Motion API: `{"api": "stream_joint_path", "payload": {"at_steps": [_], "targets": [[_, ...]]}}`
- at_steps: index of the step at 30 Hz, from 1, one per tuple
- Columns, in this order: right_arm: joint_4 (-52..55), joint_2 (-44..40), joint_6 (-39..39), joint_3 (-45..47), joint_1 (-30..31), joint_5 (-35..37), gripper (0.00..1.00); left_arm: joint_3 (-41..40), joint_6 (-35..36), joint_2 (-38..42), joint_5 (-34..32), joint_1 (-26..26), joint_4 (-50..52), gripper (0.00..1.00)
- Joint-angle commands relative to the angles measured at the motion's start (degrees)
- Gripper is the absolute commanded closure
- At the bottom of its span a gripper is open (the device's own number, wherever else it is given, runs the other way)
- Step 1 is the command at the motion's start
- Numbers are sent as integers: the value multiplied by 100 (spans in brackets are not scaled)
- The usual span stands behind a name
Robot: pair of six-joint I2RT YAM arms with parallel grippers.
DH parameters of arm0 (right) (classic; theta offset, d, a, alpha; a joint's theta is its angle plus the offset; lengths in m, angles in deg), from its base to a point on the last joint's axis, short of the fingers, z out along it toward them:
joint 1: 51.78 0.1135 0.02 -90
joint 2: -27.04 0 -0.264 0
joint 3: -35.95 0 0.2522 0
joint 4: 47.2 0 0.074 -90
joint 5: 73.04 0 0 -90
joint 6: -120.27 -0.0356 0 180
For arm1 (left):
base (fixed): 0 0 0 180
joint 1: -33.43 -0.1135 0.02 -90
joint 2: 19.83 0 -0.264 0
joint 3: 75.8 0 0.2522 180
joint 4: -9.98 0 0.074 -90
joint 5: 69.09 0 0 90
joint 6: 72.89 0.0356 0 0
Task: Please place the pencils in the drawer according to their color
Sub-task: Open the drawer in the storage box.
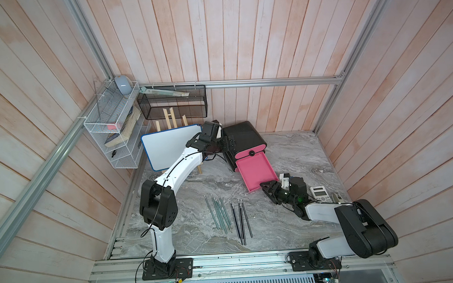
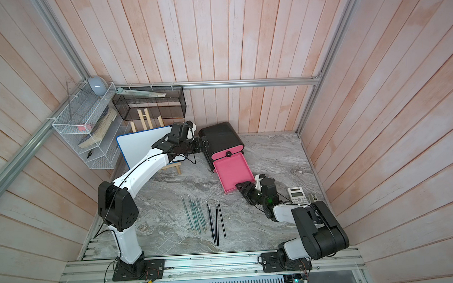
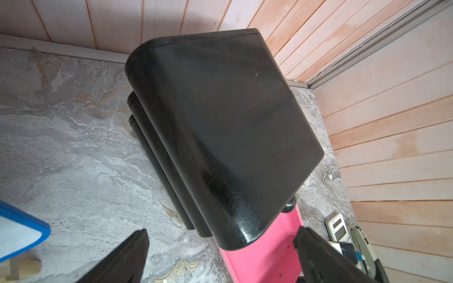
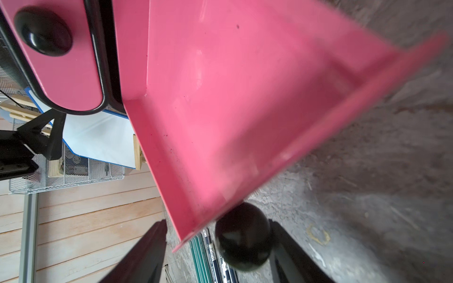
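- The right tool is spread around the knob of the open pink tray.
- The left tool is spread beside the drawer.
- The tray is empty; the pencils lie on the surface, none put away.

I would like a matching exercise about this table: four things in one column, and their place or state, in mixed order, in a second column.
Things:
1. green pencils
2. pink tray
3. calculator
4. whiteboard

Place or state:
A. stands on the wooden easel
B. lies beside the right arm
C. lie on the table next to the black pencils
D. pulled out, empty

Pairs: 1-C, 2-D, 3-B, 4-A
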Motion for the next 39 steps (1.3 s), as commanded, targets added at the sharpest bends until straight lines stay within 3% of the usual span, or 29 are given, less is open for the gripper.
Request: {"api": "stream_joint_path", "payload": {"at_steps": [1, 11, 39], "targets": [[-56, 151, 182, -266, -53, -110, 30, -171, 8, 228, 10, -38, -12, 1], [-59, 356, 109, -799, -62, -93, 30, -464, -33, 378, 60, -36, -121, 0], [35, 866, 507, -450, -78, -282, 27, -965, -119, 697, 135, -22, -317, 1]]}}
